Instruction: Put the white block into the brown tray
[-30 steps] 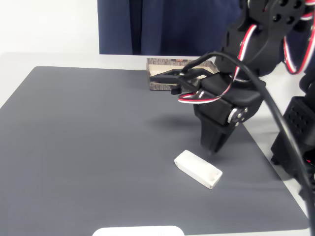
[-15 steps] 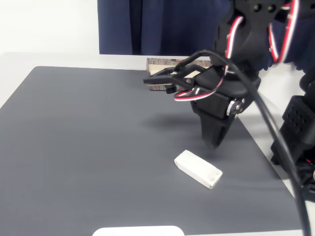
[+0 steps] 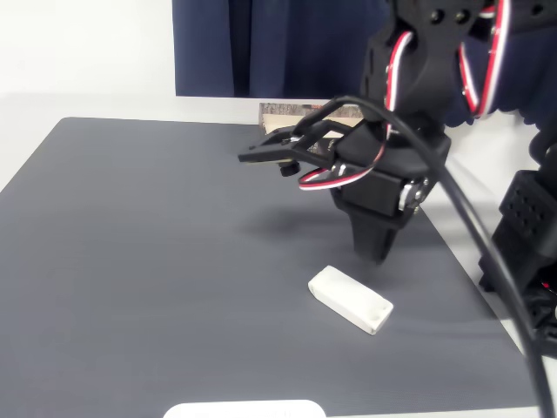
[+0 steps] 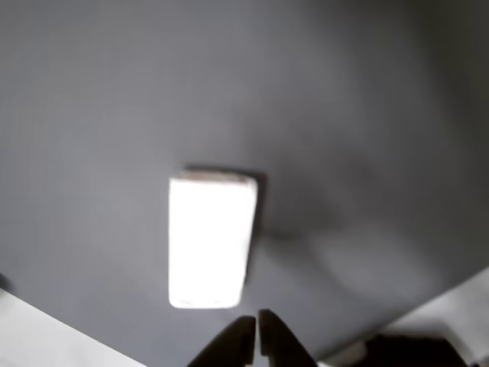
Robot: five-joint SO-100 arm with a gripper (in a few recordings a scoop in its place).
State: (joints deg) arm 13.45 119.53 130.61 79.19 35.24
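The white block [image 3: 351, 299] lies flat on the dark grey mat [image 3: 157, 252], right of centre in the fixed view. My black gripper [image 3: 372, 251] points down just behind it, hovering a little above the mat, its fingers shut with nothing between them. In the wrist view the block [image 4: 210, 241] is a bright upright rectangle, and the shut gripper [image 4: 257, 338] sits just below its lower right corner, not touching it. The brown tray [image 3: 280, 113] stands at the mat's far edge, mostly hidden behind the arm.
A white rounded plate shape [image 3: 244, 409] pokes in at the mat's near edge. The arm's black base [image 3: 522, 235] and red-white cables fill the right side. A dark blue curtain [image 3: 278, 43] hangs behind the table. The mat's left half is bare.
The arm has swung a little to the left and its upper part has risen. The shut gripper stays just behind the block, which has not moved.
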